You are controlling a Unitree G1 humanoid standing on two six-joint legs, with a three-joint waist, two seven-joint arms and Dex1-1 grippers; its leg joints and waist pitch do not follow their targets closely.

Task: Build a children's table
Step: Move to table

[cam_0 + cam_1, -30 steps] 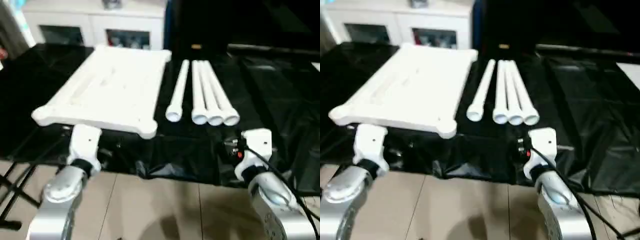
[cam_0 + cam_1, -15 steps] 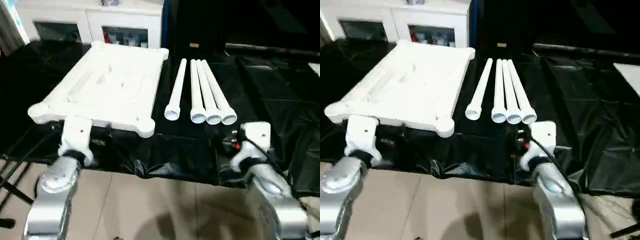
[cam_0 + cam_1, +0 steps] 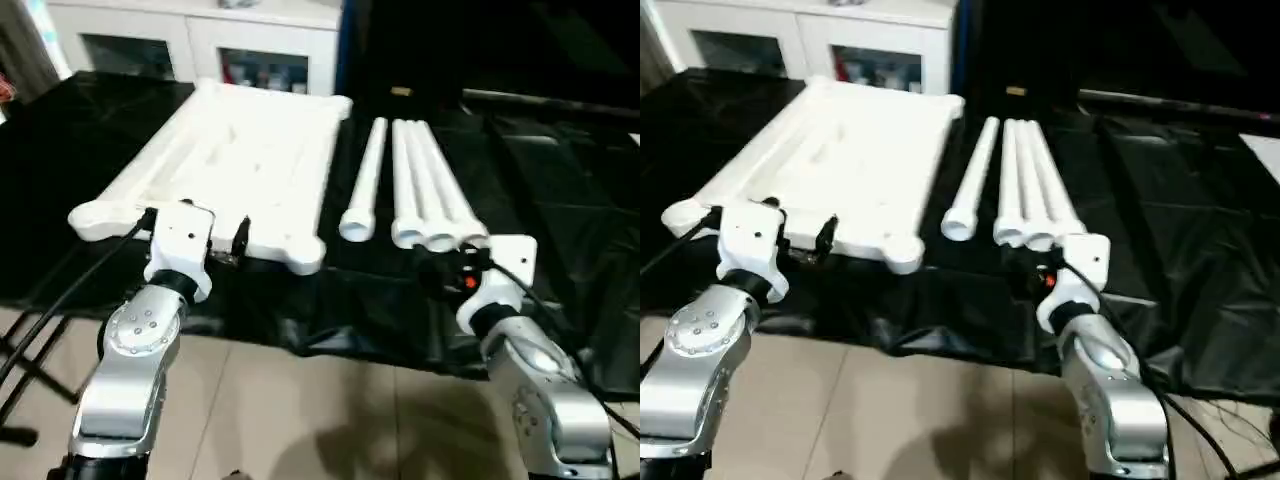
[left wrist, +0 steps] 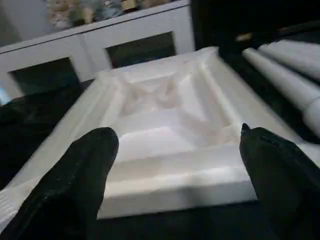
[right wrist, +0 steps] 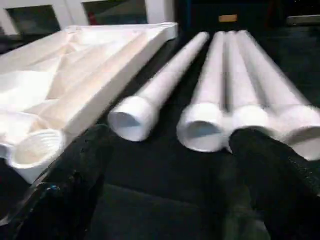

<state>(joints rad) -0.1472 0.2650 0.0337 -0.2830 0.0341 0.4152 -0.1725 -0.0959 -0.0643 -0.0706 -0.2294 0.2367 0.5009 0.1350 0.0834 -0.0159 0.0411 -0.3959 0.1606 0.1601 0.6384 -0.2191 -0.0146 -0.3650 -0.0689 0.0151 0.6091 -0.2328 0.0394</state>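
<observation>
- Bench (image 3: 560, 190): covered in black sheeting; the near edge runs across the head views just ahead of both wrists.
- Table top (image 3: 240, 160): white, lying ribbed underside up on the left half of the bench, two round corner sockets at the near edge, the far side toward the bench's back edge.
- Four legs (image 3: 425, 185): white tubes lying flat near the middle of the bench, just right of the table top, running from the near edge toward the back edge. Three lie touching side by side; the fourth (image 3: 973, 180) lies a little apart on the side of the table top, angled slightly. Open ends face the near edge.
- Left gripper (image 3: 195, 235): silver forearm reaches up from below the near edge, wrist bent so the fingers point forward, level with the near rim of the table top. Jaws stand wide apart and hold nothing; in the left wrist view the two black fingers (image 4: 75, 185) flank the near rim without a clear touch.
- Right gripper (image 3: 1035, 262): forearm rises from below the near edge, wrist pointing forward at the open ends of the three grouped legs. Jaws wide apart, empty; in the right wrist view the fingers (image 5: 272, 185) sit short of the leg ends.
- White cabinet (image 3: 200, 45) with glass doors stands beyond the bench's back edge.
</observation>
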